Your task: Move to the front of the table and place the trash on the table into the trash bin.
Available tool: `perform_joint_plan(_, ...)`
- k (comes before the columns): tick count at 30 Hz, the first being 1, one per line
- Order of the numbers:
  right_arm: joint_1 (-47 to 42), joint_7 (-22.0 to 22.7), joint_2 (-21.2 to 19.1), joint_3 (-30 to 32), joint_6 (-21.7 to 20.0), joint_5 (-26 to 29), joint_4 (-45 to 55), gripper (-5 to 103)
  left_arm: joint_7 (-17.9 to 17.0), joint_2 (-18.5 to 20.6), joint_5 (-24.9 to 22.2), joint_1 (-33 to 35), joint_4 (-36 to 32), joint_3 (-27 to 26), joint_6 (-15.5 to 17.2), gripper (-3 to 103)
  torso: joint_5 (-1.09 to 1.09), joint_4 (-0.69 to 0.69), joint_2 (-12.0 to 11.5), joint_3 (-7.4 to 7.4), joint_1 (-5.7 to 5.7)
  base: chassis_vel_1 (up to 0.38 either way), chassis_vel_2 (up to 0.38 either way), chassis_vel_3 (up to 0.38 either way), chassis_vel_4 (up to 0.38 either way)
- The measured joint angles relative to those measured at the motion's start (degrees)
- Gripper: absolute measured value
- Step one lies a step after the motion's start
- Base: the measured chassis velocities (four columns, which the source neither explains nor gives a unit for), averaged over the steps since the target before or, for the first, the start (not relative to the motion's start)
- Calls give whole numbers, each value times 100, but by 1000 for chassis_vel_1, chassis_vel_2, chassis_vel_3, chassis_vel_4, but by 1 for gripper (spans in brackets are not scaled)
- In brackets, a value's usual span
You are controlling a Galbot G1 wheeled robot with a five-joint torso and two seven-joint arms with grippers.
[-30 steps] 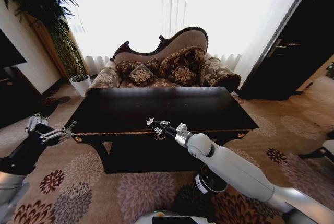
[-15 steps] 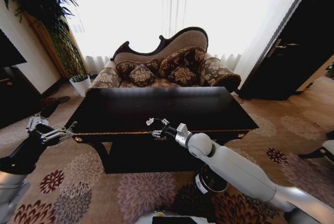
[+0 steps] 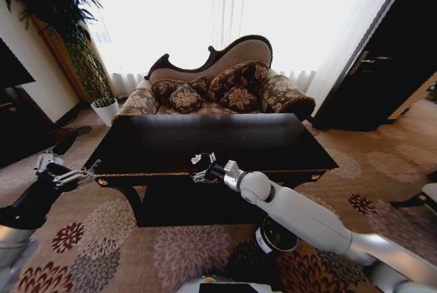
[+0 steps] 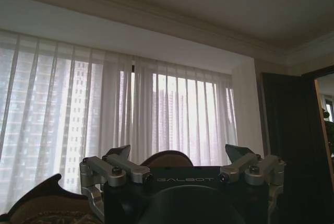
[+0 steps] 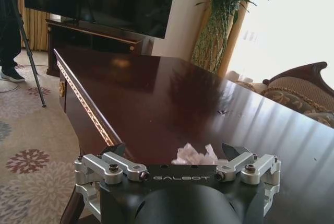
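Left gripper (image 3: pixel 67 174): parked low off the table's left corner, fingers spread apart, holding nothing; idle.

Table (image 3: pixel 171 144): glossy black top, gold beading along the front edge.

Right gripper (image 3: pixel 203 167): reached over the front edge near the centre, fingers apart; in the right wrist view they stand either side of the trash.

Trash (image 5: pixel 197 154): one crumpled white paper ball, lying on the table top just ahead of the right gripper, not yet clamped.

Trash bin (image 3: pixel 276 236): on the carpet, under the right forearm, well below the table top.

Handling note: paper is light and will skid on the polish; centre it between the fingers, then close gently and fully before lifting.
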Motion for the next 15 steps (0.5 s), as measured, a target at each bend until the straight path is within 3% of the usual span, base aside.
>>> perform_joint_plan(10,206,-34,56,-48,2,16,-235,97,0,-8,38,-50,43,73,-3,100,0,0,0,0,0,0,0,0,0)
perform_joint_plan(12,206,-41,56,-49,4,14,-246,93,0,-9,43,-54,47,82,-3,100,0,0,0,0,0,0,0,0,0)
perform_joint_plan(15,171,-66,56,-49,6,7,-244,77,0,-7,53,-59,60,93,-5,100,1,-1,0,0,0,0,0,0,0)
